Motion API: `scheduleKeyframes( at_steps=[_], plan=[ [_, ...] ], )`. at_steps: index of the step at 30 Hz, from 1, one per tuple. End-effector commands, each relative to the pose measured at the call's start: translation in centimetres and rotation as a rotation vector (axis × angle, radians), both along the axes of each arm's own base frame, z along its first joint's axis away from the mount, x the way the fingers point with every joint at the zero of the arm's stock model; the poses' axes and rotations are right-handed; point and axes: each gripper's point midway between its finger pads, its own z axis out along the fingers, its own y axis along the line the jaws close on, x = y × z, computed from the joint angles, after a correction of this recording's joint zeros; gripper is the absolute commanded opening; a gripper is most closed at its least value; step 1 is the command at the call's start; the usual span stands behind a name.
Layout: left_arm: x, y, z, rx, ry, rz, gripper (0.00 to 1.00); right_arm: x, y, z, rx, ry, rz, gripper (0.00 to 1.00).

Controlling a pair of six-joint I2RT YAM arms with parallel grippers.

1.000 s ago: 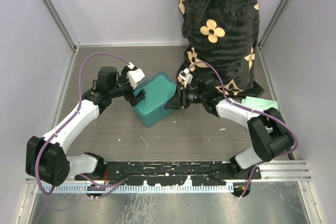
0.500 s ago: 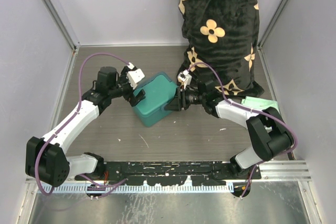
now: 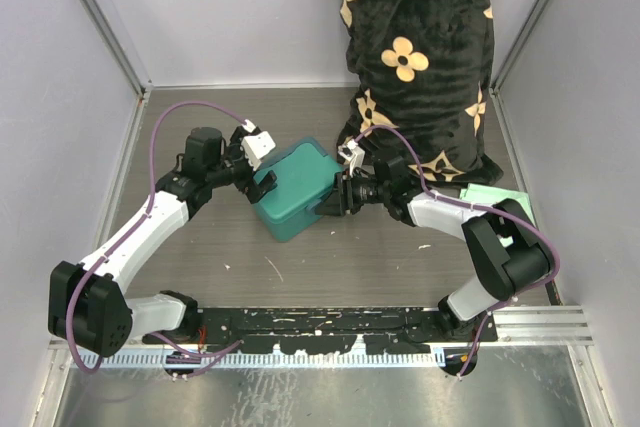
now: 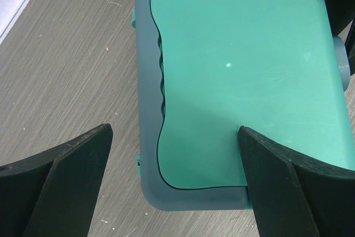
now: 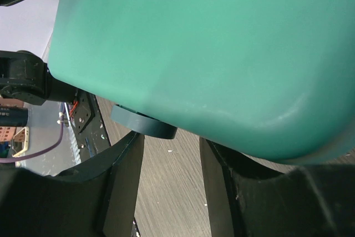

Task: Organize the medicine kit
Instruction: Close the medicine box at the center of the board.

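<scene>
Two arms meet at the medicine kit (image 3: 290, 197), a teal-green box with its lid shut. It sits at an angle near the middle of the wood-grain surface (image 3: 220, 257).

The left claw (image 3: 262, 184) is at the kit's left corner with its jaws spread wide and nothing between them. In its wrist view, one finger (image 4: 66, 176) is over bare wood beside the box. The other finger (image 4: 288, 187) is over the lid, by the darker wavy rim (image 4: 148, 109).

The right claw (image 3: 330, 202) is right up against the kit's opposite side. Its jaws are partly apart, and wood shows in the gap between them. They clamp nothing. In its wrist view the box wall fills the top of the frame, and a small grey-blue tab (image 5: 145, 125) sits just at the fingertips.

A pale green cloth (image 3: 497, 197) lies near the right edge, behind the right arm. A black cloth with gold flowers (image 3: 420, 57) hangs at the far side.
</scene>
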Motion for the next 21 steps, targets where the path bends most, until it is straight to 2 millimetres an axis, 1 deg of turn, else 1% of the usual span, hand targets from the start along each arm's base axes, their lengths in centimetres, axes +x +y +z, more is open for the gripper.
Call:
scheduleKeyframes(
  at_steps=[1, 6, 11, 14, 18, 21],
  plan=[
    [-0.8, 0.7, -1.3, 0.045, 0.028, 0.004, 0.98, 1.5, 0.5, 1.1, 0.017, -0.074, -0.021, 0.5],
    [-0.9, 0.7, -1.5, 0.045, 0.031, 0.0, 0.98, 1.9, 0.7, 1.6, 0.02, -0.083, -0.027, 0.5],
    [-1.2, 0.5, -1.6, 0.042, 0.037, -0.014, 0.99, 2.3, 0.8, 1.4, 0.022, -0.091, -0.033, 0.5],
    [-1.4, 0.4, -1.6, 0.039, 0.04, -0.031, 1.0, 2.7, 0.8, 1.3, 0.024, -0.11, -0.049, 0.49],
    [-1.8, 0.2, -1.8, 0.041, 0.047, -0.052, 0.99, 3.6, 0.6, 1.1, 0.018, -0.159, -0.086, 0.45],
    [-2.1, 0.1, -1.9, 0.041, 0.05, -0.066, 0.98, 4.0, 0.6, 1.0, 0.023, -0.175, -0.098, 0.44]
  ],
)
